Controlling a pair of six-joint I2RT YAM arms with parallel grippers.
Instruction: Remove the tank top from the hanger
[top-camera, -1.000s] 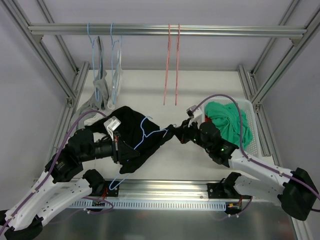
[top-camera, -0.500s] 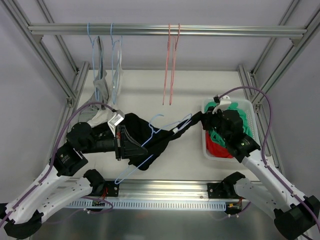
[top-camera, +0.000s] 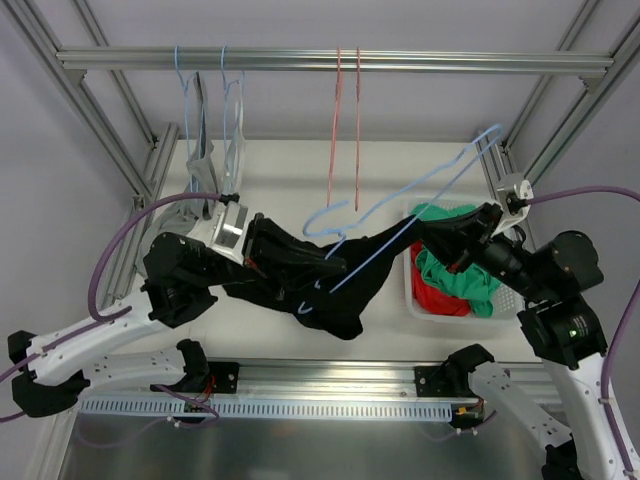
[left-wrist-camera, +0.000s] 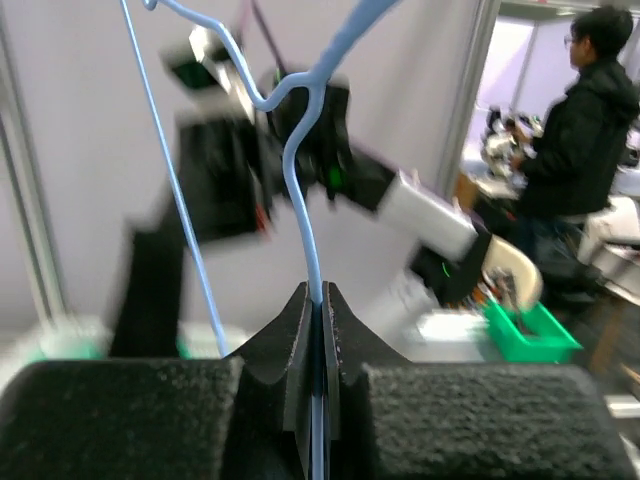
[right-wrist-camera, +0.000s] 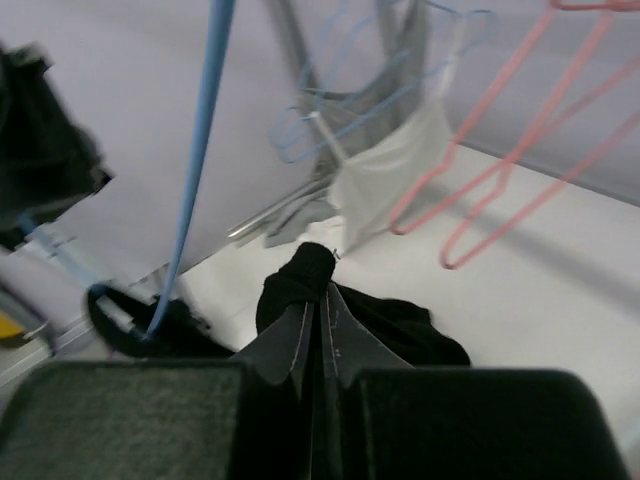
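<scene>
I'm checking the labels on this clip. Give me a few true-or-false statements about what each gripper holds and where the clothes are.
1. The left gripper is shut on the blue hanger. True.
2. The right gripper is open and holds nothing. False: it is shut on the black tank top.
3. The white basket holds green clothes and red clothes. True.
4. The pink hangers on the rail carry garments. False: they hang bare.
</scene>
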